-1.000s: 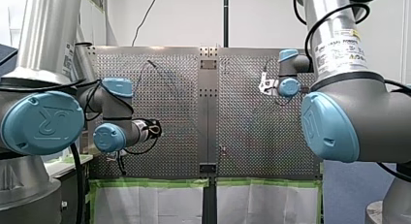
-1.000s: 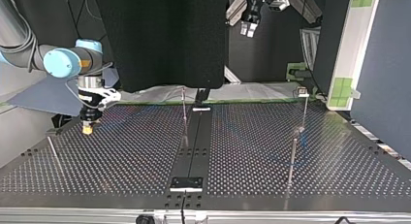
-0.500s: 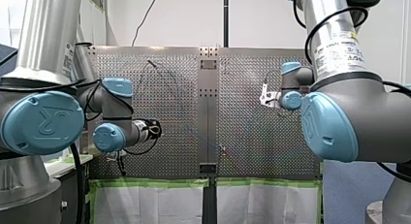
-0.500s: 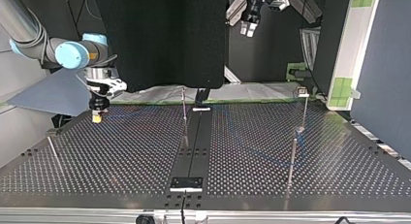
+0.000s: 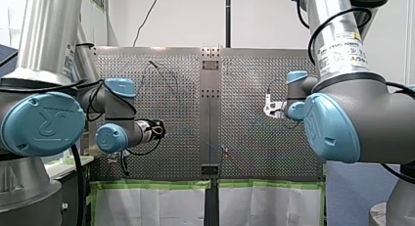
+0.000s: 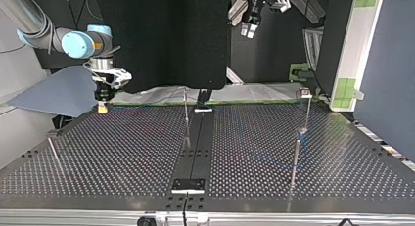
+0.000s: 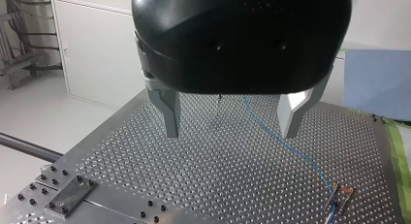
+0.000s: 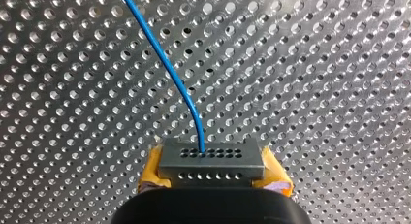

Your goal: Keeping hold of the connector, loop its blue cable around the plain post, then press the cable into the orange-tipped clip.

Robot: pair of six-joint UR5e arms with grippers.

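Gripping the connector (image 8: pixel 212 160) between its yellow pads (image 8: pixel 151 171), my right gripper (image 8: pixel 213 174) hung low over the perforated table (image 6: pixel 122 152), at the upper left of the top view. The blue cable (image 8: pixel 165 64) left the connector's face and ran off over the holes. My left gripper (image 7: pixel 231 132) stood wide and empty, high over the table. Ahead of it the cable reached a small orange-tipped piece (image 7: pixel 340 200), possibly the clip.
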